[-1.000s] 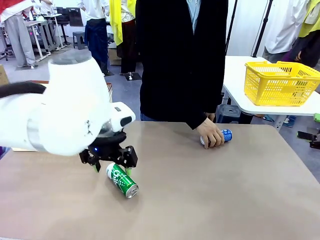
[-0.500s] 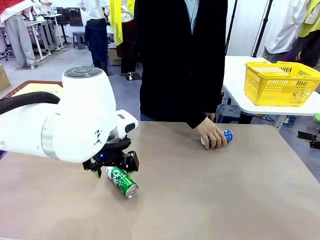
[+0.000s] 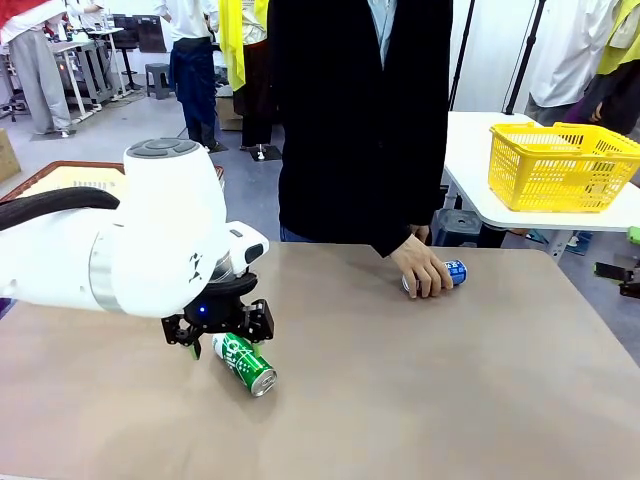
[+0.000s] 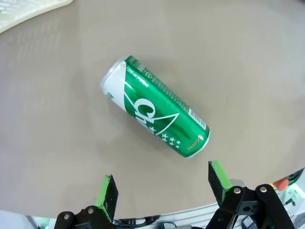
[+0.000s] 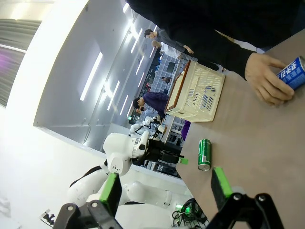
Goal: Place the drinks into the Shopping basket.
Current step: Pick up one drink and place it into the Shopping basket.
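With the pick-up in hand, my left gripper (image 4: 162, 177) hangs spread wide just over the green can (image 4: 155, 113) lying on its side on the table (image 3: 450, 400), so next I should drop astride it and close.

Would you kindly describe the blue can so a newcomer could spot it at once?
Start at the brown table's far edge, where a person in a dark jacket stands. Their hand rests on a slim can lying on its side. Its blue body with white lettering sets it apart from the green can by the left claw.
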